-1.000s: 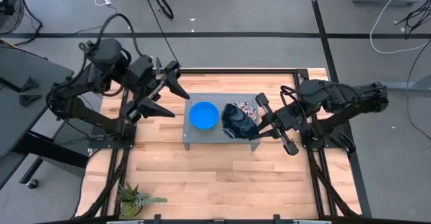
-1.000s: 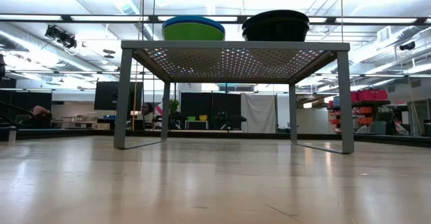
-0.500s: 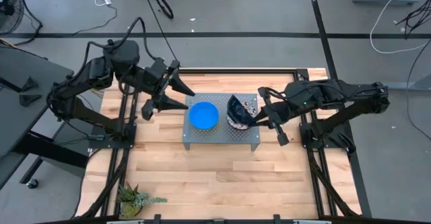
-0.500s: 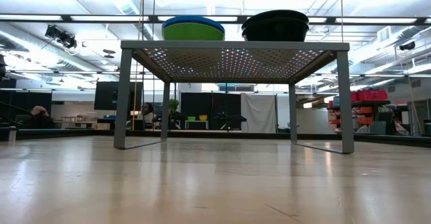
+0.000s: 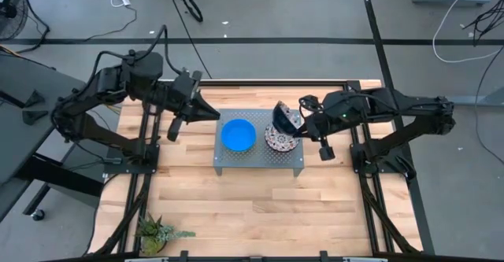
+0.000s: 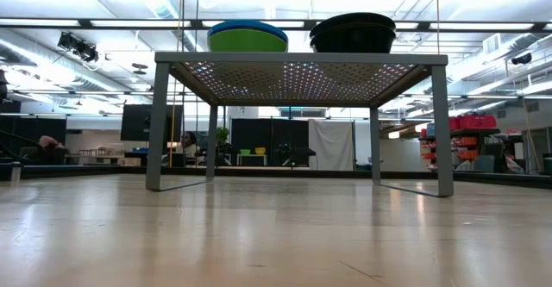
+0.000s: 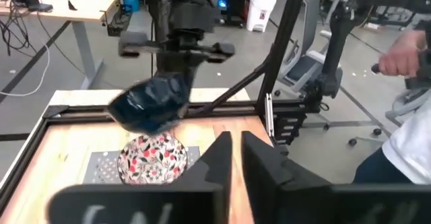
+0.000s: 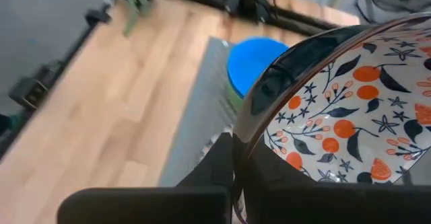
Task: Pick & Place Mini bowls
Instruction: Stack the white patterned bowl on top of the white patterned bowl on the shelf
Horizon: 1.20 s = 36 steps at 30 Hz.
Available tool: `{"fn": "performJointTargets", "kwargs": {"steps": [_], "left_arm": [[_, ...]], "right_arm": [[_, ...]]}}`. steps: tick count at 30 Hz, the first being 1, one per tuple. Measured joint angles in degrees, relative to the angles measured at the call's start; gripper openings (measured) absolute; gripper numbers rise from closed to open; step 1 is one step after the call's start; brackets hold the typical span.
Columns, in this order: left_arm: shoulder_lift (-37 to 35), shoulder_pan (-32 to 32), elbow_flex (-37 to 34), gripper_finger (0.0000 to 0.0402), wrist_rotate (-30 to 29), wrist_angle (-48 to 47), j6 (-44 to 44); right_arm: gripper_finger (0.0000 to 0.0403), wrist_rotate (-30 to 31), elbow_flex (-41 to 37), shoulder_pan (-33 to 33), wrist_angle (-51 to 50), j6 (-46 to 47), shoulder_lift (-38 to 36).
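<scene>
I see the slatted wooden worktop (image 5: 236,199) carrying the grey perforated metal tray (image 5: 224,158), my landmark. My left hand (image 5: 211,111) hovers beside the tray's left edge, fingers nearly together, holding nothing. My right hand (image 5: 295,123) pinches the rim of a glossy dark blue bowl (image 5: 280,115), tilted above the tray's right half. Beneath it sits a round floral bowl (image 5: 279,142). The smooth bright blue bowl (image 5: 238,134) rests on the tray's left half.

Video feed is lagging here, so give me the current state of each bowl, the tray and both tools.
Dark blue bowl: lifted, tilted, gripped by right tool.
Floral bowl: resting on tray.
Bright blue bowl: on tray, stacked on green bowl.
Tray: standing on the table.
Left tool: shut, empty, beside tray.
</scene>
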Motion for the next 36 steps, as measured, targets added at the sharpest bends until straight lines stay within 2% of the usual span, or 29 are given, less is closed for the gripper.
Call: {"fn": "performJointTargets", "kwargs": {"steps": [4, 22, 28, 36], "left_arm": [[-0.5, 0.0, 0.0, 0.0006, -0.3, -1.5, 1.1], [-0.9, 0.0, 0.0, 0.0012, -0.2, -4.3, 1.1], [-0.9, 0.0, 0.0, 0.0004, -0.2, -5.1, 1.0], [-0.9, 0.0, 0.0, 0.0016, -0.2, -5.1, 0.4]], "right_arm": [[0.0006, 1.9, 0.0, -0.9, -3.6, -0.6, 0.3], [0.0006, 6.1, 0.4, -1.6, -10.0, -9.2, 4.5], [0.0006, 11.1, 3.9, -0.8, -14.7, -13.5, 7.6], [0.0006, 18.1, 5.4, 1.1, -22.0, -23.8, 11.9]]}}
